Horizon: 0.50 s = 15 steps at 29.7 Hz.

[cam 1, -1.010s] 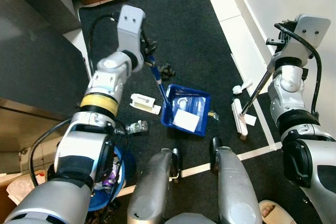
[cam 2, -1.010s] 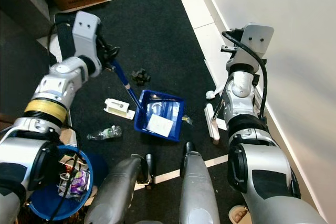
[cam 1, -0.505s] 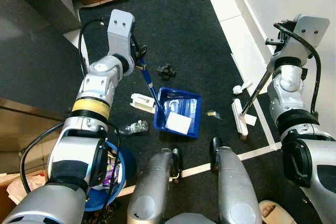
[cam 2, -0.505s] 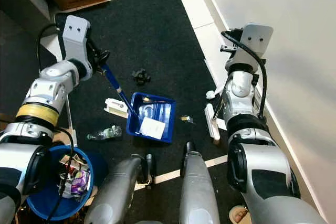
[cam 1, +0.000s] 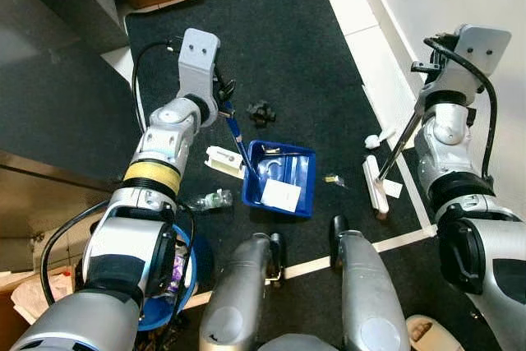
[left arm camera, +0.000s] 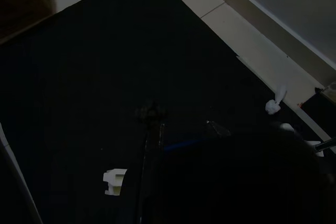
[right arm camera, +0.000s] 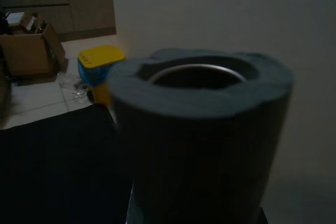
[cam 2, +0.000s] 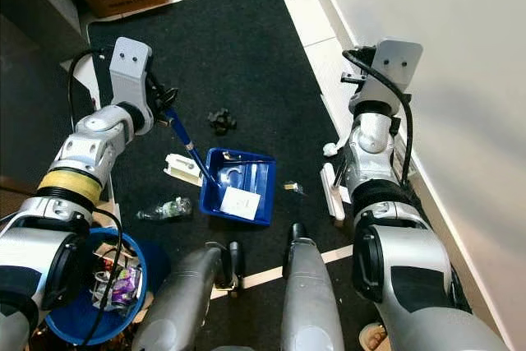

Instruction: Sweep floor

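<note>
Blue dustpan holding white paper scrap, left hand gripping its handle

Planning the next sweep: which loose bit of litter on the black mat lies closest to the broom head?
The white paper piece right beside the broom head; the black clump, white block and bottle lie beyond the dustpan.

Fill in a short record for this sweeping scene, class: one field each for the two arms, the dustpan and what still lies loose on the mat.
left arm: left gripper holds the blue handle of the dustpan
right arm: right gripper holds the broom by its pole
dustpan: blue, flat on the black mat, white paper inside
loose on mat: black clump, white box, clear bottle, small scraps
right edge of mat: white wad
</note>
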{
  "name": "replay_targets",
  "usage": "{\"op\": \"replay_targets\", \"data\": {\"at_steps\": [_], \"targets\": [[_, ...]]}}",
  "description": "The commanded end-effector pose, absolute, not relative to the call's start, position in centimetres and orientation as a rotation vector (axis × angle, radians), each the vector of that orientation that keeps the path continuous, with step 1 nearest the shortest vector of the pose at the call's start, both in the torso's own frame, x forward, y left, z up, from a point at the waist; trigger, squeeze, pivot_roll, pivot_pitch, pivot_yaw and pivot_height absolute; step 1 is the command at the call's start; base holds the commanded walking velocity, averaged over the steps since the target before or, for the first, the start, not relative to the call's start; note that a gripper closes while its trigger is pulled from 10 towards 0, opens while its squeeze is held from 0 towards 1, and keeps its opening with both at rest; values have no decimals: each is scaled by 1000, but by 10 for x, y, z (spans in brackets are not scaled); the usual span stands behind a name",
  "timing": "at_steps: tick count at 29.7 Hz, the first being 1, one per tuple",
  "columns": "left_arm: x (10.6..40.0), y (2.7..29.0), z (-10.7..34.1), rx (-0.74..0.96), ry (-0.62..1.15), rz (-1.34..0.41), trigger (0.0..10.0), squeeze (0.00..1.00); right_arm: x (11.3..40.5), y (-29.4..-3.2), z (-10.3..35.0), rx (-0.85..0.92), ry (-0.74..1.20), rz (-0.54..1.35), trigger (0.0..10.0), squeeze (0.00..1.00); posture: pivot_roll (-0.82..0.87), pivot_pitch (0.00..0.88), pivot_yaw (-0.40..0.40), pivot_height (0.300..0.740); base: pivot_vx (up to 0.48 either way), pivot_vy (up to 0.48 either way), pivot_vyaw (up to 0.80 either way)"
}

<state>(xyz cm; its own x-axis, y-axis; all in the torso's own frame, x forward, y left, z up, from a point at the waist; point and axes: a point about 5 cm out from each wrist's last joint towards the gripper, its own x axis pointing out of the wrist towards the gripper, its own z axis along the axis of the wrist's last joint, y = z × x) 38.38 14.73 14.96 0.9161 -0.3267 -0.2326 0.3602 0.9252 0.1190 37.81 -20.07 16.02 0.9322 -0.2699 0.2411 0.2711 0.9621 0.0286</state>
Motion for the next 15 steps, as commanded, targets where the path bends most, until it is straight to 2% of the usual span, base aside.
{"op": "replay_targets", "data": {"at_steps": [1,4,6,9,10,12,15], "targets": [[375,140,128,176,296,-389,10000,0,373,-195,134,38,-129,-280,10000,0,45,331,120,740,0,0,0],[375,132,129,159,288,-402,10000,0,373,-158,123,104,-77,-189,10000,0,46,328,116,740,0,0,0],[375,132,129,157,288,-403,10000,0,372,-150,121,108,-67,-168,10000,0,46,328,116,740,0,0,0],[374,131,129,154,288,-402,10000,0,368,-118,112,159,-22,-95,10000,0,45,327,113,740,0,0,0],[374,131,129,154,288,-402,10000,0,368,-118,112,159,-22,-95,10000,0,45,327,113,740,0,0,0],[373,133,128,151,290,-397,10000,0,365,-98,109,251,1,-75,10000,0,43,324,108,740,0,0,0],[372,135,128,146,292,-390,10000,0,364,-86,110,374,16,-78,10000,0,45,321,105,740,0,0,0]]}}
